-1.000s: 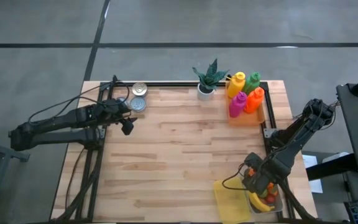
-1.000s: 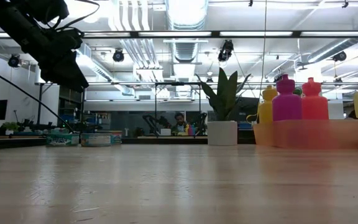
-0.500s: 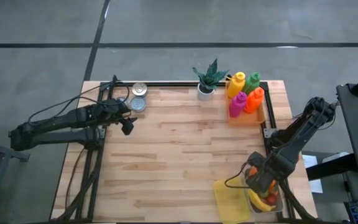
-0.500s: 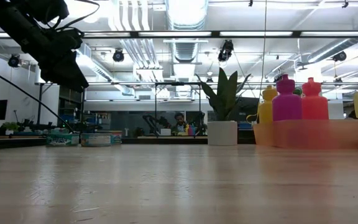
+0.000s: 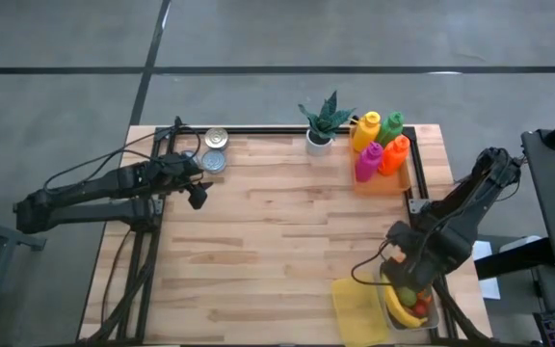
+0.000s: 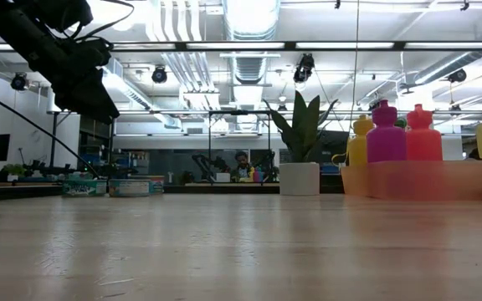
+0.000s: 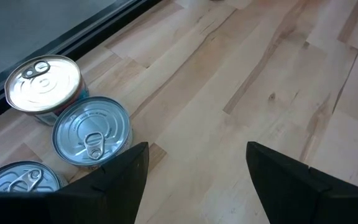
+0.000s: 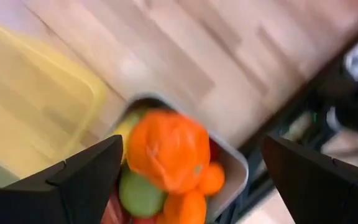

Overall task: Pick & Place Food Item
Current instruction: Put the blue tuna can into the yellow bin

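A small grey bin at the table's near right corner holds the food. In it are a large orange fruit, a green one, smaller orange pieces and a banana. My right gripper hangs open above the bin, pointing down, its fingers standing wide on either side of the large orange fruit without touching it. A yellow container lies on the table just left of the bin. My left gripper waits open at the far left, above the table beside three cans.
An orange tray with several coloured bottles and a potted plant stand at the far right. The cans sit at the far left edge. Bare wooden boards span the middle of the table.
My right gripper has risen above the fruit bin and tipped a little more toward straight down. The fruit stays in the bin.
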`<action>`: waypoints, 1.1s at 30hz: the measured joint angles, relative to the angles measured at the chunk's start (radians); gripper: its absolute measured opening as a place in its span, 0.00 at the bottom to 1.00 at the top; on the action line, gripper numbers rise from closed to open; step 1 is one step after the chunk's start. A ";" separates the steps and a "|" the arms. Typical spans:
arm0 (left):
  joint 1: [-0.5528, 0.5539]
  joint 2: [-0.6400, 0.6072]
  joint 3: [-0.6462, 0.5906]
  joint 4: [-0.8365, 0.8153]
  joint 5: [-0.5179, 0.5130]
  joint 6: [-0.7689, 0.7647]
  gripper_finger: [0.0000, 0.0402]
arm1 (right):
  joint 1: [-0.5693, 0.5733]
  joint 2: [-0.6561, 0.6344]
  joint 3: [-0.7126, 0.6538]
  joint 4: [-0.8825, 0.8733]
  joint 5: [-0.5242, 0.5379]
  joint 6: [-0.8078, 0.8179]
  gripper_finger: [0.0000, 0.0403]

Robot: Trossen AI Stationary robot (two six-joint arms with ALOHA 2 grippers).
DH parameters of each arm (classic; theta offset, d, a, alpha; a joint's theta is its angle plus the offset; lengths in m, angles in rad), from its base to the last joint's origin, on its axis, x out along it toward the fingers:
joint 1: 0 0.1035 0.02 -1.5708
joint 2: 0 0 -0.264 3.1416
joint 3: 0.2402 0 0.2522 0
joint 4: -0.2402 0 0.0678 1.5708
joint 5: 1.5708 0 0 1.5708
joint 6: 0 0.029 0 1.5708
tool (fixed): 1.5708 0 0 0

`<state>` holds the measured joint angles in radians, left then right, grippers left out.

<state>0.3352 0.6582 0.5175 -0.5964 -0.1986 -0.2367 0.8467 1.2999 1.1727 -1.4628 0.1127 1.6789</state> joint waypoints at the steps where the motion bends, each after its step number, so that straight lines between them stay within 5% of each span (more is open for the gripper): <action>1: 0.000 0.000 0.000 0.000 0.000 0.000 0.69 | 0.000 -0.011 0.002 0.000 0.035 -0.012 0.94; 11: 0.000 0.000 0.000 0.000 0.000 0.000 0.69 | -0.004 -0.201 -0.021 0.113 0.513 -0.268 0.94; 17: 0.000 0.000 0.000 0.000 0.000 0.000 0.69 | -0.037 -0.298 -0.043 0.315 0.670 -0.576 0.94; 24: 0.000 0.000 0.000 0.000 0.000 0.000 0.69 | -0.185 -0.375 -0.109 0.619 0.667 -0.992 0.94; 33: 0.000 0.000 0.000 0.000 0.000 0.000 0.69 | -0.404 -0.390 -0.250 1.075 0.419 -1.431 0.94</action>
<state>0.3355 0.6580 0.5176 -0.5964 -0.1986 -0.2367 0.4425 0.9102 0.9226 -0.3880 0.5318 0.2474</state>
